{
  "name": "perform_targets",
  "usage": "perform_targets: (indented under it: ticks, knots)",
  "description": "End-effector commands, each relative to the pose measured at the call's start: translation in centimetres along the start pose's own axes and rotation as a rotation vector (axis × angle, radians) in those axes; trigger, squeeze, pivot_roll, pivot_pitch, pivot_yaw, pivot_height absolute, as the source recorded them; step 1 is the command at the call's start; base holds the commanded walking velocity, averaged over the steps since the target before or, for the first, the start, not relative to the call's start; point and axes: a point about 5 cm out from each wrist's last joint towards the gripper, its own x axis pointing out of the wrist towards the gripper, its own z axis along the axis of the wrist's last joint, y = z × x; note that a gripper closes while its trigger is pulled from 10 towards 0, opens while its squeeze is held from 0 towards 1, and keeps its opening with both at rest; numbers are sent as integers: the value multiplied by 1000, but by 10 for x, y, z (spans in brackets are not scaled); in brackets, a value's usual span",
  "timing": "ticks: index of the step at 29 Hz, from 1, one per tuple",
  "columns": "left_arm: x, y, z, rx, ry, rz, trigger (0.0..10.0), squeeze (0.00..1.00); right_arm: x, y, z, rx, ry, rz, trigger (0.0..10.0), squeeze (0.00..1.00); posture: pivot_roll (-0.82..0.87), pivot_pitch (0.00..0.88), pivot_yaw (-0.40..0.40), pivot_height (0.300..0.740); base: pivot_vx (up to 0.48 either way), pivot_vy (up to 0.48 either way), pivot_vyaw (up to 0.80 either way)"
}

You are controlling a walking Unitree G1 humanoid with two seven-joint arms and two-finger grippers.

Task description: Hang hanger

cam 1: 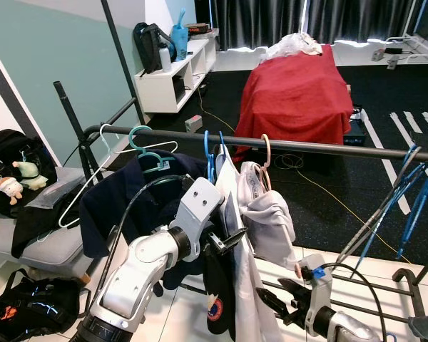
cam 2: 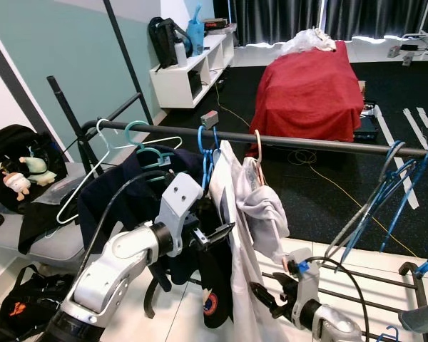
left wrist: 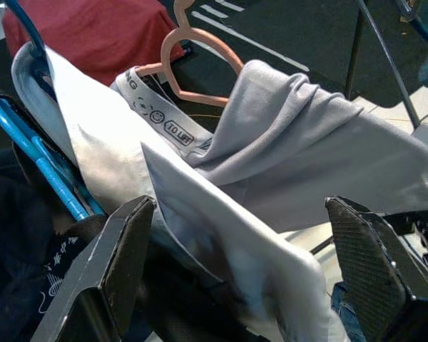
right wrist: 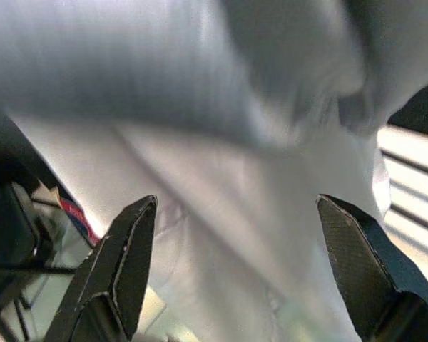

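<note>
1. Left eye view, far left of the rail [cam 1: 328, 148]: you have a white hanger [cam 1: 93, 171] and a teal hanger [cam 1: 146, 153] already hooked on, the teal one carrying a dark navy garment [cam 1: 114, 203]. Nothing here needs your attention.
2. Moving right, your left gripper [cam 1: 227, 239] is raised to the middle of the rack, fingers spread wide and holding nothing. In the left wrist view the white shirt [left wrist: 114, 171] and the grey garment [left wrist: 307, 164] lie just ahead of its open fingers.
3. Just above and right of that gripper, the blue hanger [cam 1: 208, 160] and the pink hanger [cam 1: 265, 153] both have their hooks over the rail, so the hanging looks essentially done. The grey garment sits bunched on the pink hanger, so you may judge it needs straightening.
4. Lower right, your right gripper [cam 1: 282, 296] hovers below the clothes, jaws spread and empty, pale cloth close before it.
5. Far right, more blue hangers [cam 1: 417, 189] dangle from the rail, untouched.
6. What is left, by my reading: check the hooks are seated, then back both arms away.
</note>
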Motion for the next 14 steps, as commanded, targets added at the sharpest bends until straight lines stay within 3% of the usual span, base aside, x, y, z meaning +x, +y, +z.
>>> perform_targets:
  ticks: [1,5,8,14]
  knots:
    - [-1,1,-4,0,22,-4,10000,0,-2,0,13,6,-88,0,10000,0,-97,0,112,710,0,0,0]
    - [-2,2,-4,1,23,-3,10000,0,-12,-3,20,21,-146,-5,10000,0,-93,0,109,710,0,0,0]
    - [-2,2,-5,-1,26,-2,10000,0,-28,1,20,37,-155,58,10000,0,-100,0,113,710,0,0,0]
    - [0,0,-4,-4,24,-10,10000,0,-30,-1,20,25,-160,27,10000,0,-111,0,117,710,0,0,0]
